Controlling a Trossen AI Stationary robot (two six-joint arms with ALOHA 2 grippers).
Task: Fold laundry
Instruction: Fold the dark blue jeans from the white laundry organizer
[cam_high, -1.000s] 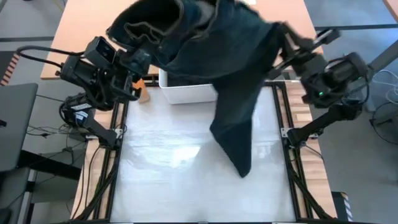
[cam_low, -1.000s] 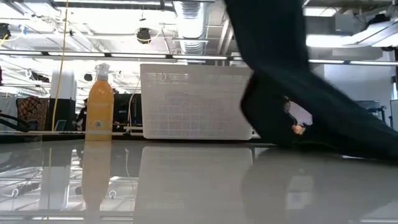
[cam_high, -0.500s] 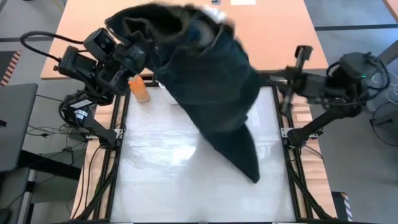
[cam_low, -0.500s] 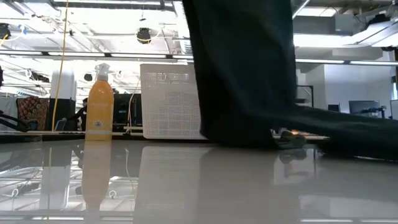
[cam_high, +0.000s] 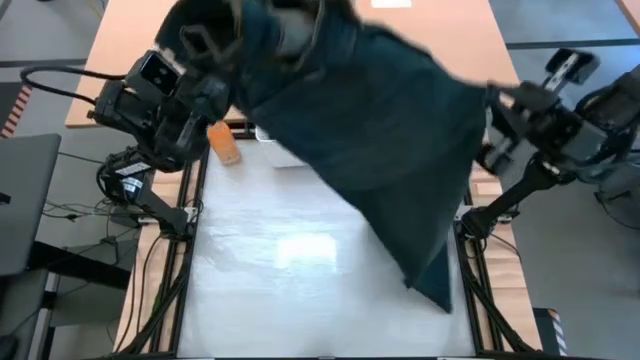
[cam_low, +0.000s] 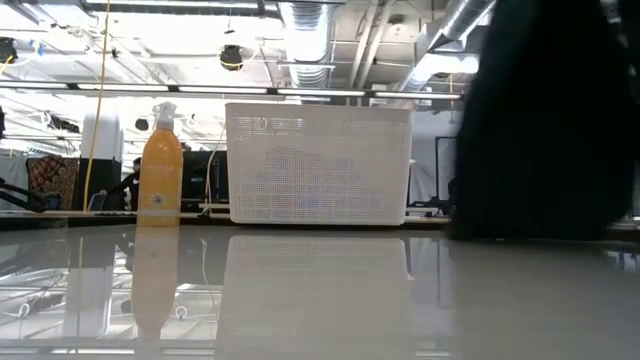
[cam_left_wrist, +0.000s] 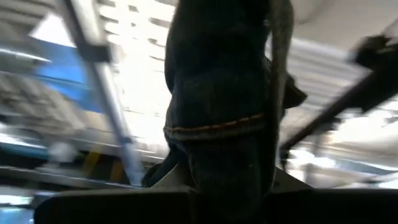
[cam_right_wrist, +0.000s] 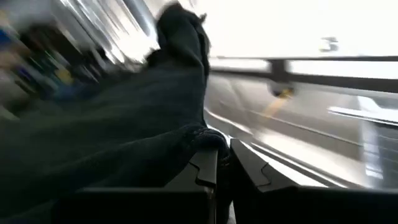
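Note:
One dark blue-green garment (cam_high: 380, 150) is stretched in the air between both grippers. It covers the far half of the table and shows as a dark mass at the right of the low view (cam_low: 550, 120). My left gripper (cam_high: 212, 42) is raised above the far left corner, shut on the garment. My right gripper (cam_high: 492, 102) is at the right edge, also shut on it. The garment's lower tip (cam_high: 435, 290) hangs toward the table's near right part. Whether it touches the table, I cannot tell. My left gripper pinches a bunched, stitched hem (cam_left_wrist: 217, 127) of the garment between its two fingers; several layers are gathered there. The cloth rises past the fingers and drapes away toward the right arm, lifted off the table at this end. My right gripper pinches a rolled edge (cam_right_wrist: 202, 138) of the garment between its fingers (cam_right_wrist: 249, 168), coming from the table's right side. From that edge the cloth runs drawn out toward the left arm, and the rest hangs below the hold.
A white perforated bin (cam_low: 318, 165) stands at the far middle of the table, mostly covered by the garment in the high view (cam_high: 268, 135). An orange spray bottle (cam_high: 225, 145) (cam_low: 160, 170) stands far left. The near half of the glossy tabletop (cam_high: 280, 290) is bare.
The right gripper has moved toward the table's right and near edges, drawing the garment out from a narrow hanging bundle into a wide sheet. The garment's lower tip has swung from the table's middle toward the near right. The left gripper has kept its hold and risen slightly.

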